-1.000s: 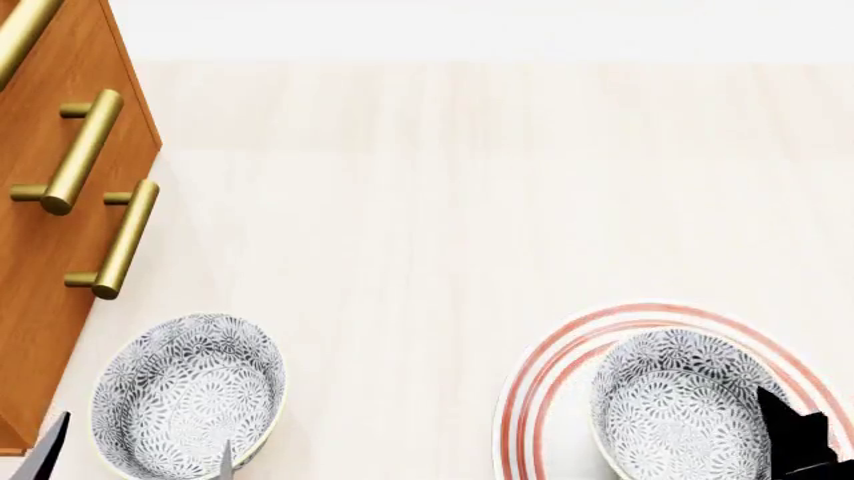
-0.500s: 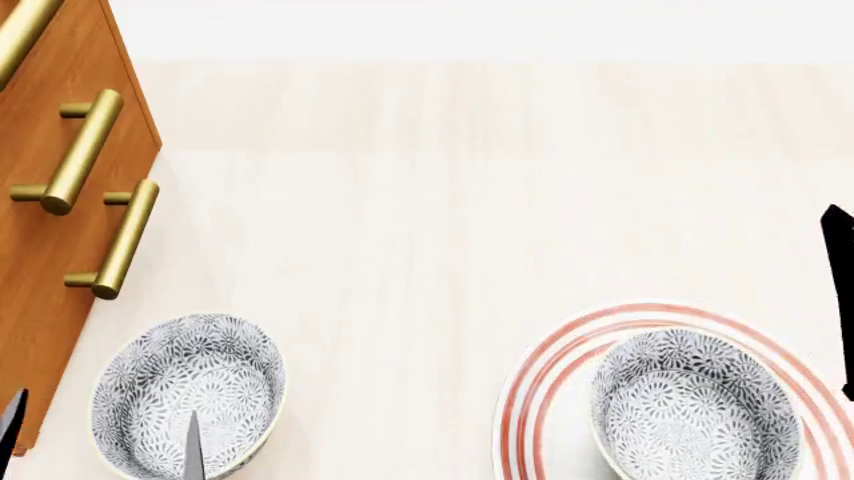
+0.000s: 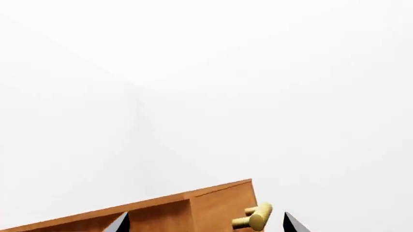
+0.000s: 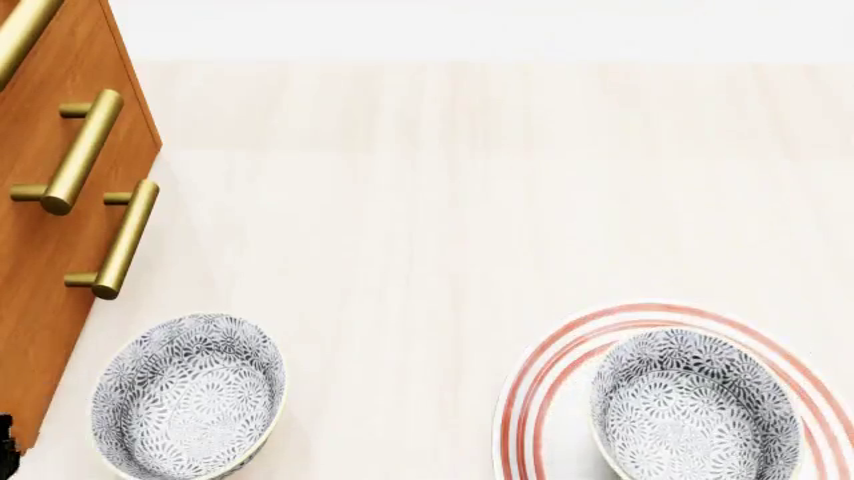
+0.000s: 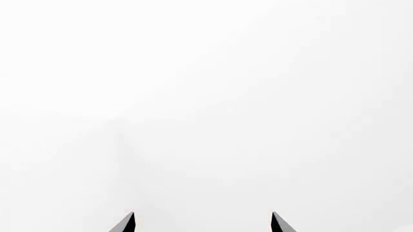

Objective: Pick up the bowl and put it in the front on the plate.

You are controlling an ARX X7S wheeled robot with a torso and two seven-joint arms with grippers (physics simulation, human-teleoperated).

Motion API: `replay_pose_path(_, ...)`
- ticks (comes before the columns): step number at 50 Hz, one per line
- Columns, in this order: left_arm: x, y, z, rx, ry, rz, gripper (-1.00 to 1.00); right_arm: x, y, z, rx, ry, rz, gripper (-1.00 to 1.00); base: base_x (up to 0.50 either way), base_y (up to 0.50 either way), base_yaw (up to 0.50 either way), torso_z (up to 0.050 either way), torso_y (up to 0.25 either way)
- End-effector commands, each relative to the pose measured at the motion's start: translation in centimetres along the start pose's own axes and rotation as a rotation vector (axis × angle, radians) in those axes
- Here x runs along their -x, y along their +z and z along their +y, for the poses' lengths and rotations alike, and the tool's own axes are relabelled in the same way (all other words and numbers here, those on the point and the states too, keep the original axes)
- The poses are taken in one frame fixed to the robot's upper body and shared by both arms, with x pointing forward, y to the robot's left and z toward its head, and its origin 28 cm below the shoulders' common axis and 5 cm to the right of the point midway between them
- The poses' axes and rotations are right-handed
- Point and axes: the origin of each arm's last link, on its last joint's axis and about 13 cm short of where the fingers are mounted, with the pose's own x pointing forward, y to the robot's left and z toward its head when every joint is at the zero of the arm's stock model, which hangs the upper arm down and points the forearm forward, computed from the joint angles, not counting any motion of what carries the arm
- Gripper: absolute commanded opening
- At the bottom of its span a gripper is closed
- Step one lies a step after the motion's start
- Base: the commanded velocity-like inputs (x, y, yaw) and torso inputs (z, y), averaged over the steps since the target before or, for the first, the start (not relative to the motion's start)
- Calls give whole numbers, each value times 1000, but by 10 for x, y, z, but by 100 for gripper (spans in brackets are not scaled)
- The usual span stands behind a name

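Observation:
The bowl, white with a dense grey-blue floral pattern, sits upright on the plate, a large white plate with red rings, at the lower right of the head view. Nothing holds it. Neither gripper is near it in the head view. In the left wrist view my left gripper is open, its two dark fingertips wide apart with the wooden cabinet beyond them. In the right wrist view my right gripper is open too, facing blank white with nothing between its tips.
A look-alike patterned bowl stands on the pale wooden table at the lower left. Beside it rises the orange-brown cabinet with brass bar handles. A brass handle also shows in the left wrist view.
My right gripper came off the bowl on the plate, rose along the right edge and left the head view. The left fingertips by the left bowl dropped out of that view.

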Motion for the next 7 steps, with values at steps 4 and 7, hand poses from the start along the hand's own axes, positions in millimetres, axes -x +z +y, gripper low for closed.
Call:
replay_pose_path(4,-15,23,29,-60,166,-112,100,17,-33,11,-63,-87,-189,100,0,0,0,0,0)
replay_pose_path(7,-13,23,33,-72,201,-142,100,20,-60,13,-15,-102,-206,100,0,0,0,0,0)
